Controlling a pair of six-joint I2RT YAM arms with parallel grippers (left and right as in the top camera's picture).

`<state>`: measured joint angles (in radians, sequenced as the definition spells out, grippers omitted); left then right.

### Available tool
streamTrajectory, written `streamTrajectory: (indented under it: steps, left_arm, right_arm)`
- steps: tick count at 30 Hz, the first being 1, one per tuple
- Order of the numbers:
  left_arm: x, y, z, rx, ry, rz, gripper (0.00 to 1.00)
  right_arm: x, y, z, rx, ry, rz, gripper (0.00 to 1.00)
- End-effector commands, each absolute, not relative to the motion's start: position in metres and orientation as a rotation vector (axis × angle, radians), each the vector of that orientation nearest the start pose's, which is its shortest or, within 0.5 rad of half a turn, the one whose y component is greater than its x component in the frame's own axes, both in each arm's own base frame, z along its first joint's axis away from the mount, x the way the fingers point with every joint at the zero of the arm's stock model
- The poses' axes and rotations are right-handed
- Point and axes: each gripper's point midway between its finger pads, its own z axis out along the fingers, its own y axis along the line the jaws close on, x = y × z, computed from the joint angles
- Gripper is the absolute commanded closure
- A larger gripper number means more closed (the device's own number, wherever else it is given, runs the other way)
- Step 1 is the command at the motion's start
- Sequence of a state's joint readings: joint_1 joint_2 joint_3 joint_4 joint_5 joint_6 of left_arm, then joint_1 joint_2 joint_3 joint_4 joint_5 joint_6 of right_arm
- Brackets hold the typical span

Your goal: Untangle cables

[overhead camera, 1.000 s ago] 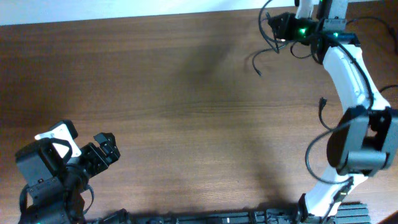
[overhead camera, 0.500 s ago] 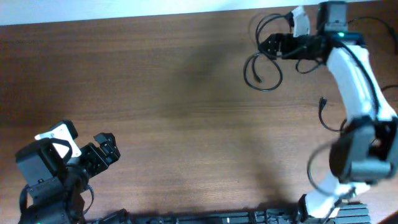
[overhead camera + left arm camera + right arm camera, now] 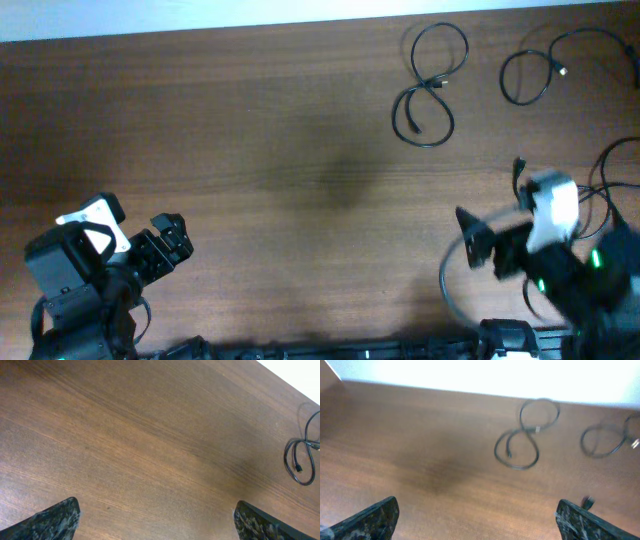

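The figure-eight cable (image 3: 430, 88) and the single-loop cable (image 3: 525, 77) lie in open view, apart from each other, near the far right corner of the wooden worktop (image 3: 280, 170). My left fingers (image 3: 168, 240) sit spread and empty at the near left corner; my right fingers (image 3: 472, 238), blurred overhead, are also spread and empty. Half a second ago my right arm reached over the figure-eight cable; now it has drawn back toward the near right corner.
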<state>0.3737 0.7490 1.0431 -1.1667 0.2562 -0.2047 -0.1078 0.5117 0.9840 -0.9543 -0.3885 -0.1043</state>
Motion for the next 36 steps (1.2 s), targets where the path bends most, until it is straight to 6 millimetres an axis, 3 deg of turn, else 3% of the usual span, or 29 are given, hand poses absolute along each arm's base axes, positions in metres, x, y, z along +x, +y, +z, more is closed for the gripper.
streamTrajectory:
  steps: [1,10,15,21,27,36]
  left_arm:
    - [0.2,0.033,0.239,-0.569,2.345,-0.223,0.01]
    - [0.2,0.033,0.239,-0.569,2.345,-0.223,0.01]
    - [0.2,0.033,0.239,-0.569,2.345,-0.223,0.01]
    - [0.2,0.033,0.239,-0.569,2.345,-0.223,0.01]
    - [0.2,0.033,0.239,-0.569,2.345,-0.223,0.01]
    - [0.2,0.033,0.239,-0.569,2.345,-0.223,0.01]
  right_arm:
    - [0.164,0.047,0.322,-0.245,1.871,0.227,0.01]
    - [0.166,0.04,0.315,-0.223,1.882,0.186,0.01]
    - [0.188,0.033,0.311,-0.217,1.766,0.129,0.01]
    - [0.206,0.03,0.271,-0.231,1.57,0.08,0.01]
    - [0.23,0.025,0.225,-0.226,1.521,0.062,0.01]
    - [0.243,0.016,0.192,-0.154,1.538,0.001,0.01]
